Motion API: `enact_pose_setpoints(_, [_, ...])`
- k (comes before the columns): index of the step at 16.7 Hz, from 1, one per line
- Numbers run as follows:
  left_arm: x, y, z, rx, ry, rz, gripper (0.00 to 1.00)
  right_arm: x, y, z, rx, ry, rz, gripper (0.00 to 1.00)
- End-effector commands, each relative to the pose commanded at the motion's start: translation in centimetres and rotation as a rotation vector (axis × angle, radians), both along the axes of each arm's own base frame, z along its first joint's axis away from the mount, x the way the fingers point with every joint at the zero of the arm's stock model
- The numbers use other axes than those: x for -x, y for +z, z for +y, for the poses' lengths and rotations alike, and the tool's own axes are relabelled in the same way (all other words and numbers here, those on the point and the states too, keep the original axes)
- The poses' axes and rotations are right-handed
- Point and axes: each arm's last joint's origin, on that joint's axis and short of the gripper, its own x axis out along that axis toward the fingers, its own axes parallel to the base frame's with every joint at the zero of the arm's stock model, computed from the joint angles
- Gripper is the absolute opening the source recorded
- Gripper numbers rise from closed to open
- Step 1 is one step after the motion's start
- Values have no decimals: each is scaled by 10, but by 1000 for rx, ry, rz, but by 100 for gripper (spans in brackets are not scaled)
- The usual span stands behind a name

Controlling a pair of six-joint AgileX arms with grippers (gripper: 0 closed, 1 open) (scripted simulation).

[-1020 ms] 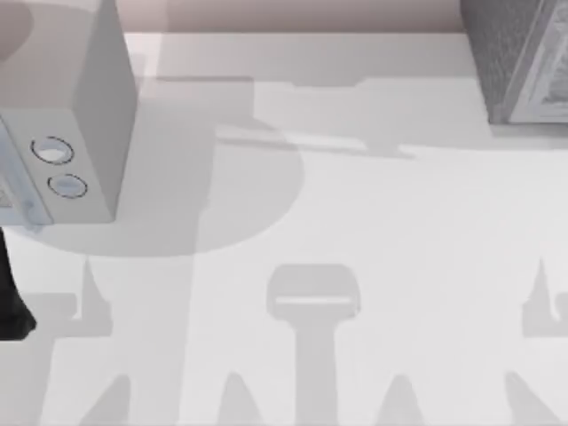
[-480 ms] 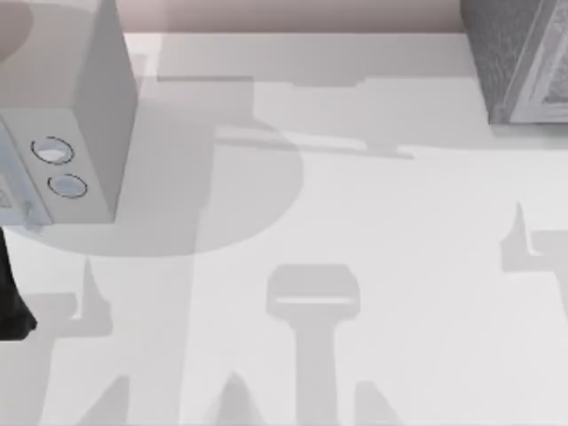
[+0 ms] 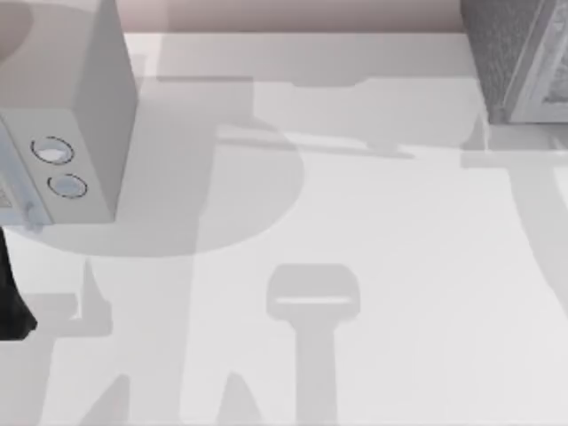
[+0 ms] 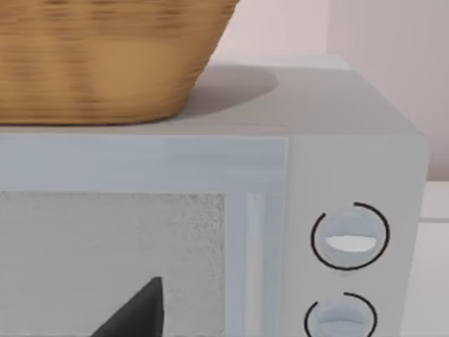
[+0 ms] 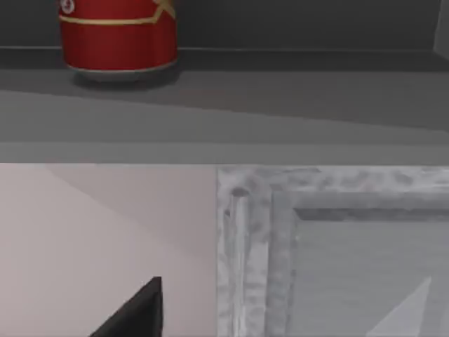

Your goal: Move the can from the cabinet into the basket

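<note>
One dark fingertip (image 5: 137, 312) of the right claw shows near the cabinet (image 5: 330, 246); its spread cannot be told. Beyond it, the can (image 5: 118, 35) stands upright on the cabinet's dark shelf (image 5: 231, 105). Left arm faces the microwave.

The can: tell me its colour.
Red with a thin yellow band; the can shows best in the right wrist view.

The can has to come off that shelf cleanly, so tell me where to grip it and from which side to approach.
Grip the small upright red drink can with a yellow label around its round side wall, fingers on opposite sides. Come in level through the open front of the dark grey speckled cabinet. The can stands upright on the shelf, and its top is cut off in the right wrist view, so room for a grasp from above cannot be judged.
</note>
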Motion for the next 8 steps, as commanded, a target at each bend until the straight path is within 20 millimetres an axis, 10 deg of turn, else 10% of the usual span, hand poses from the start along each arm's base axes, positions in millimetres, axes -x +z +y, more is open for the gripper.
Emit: enact_pose_setpoints(8, [0,0,0,0,0,0,100,-57,61,21,-7,6,-23,100])
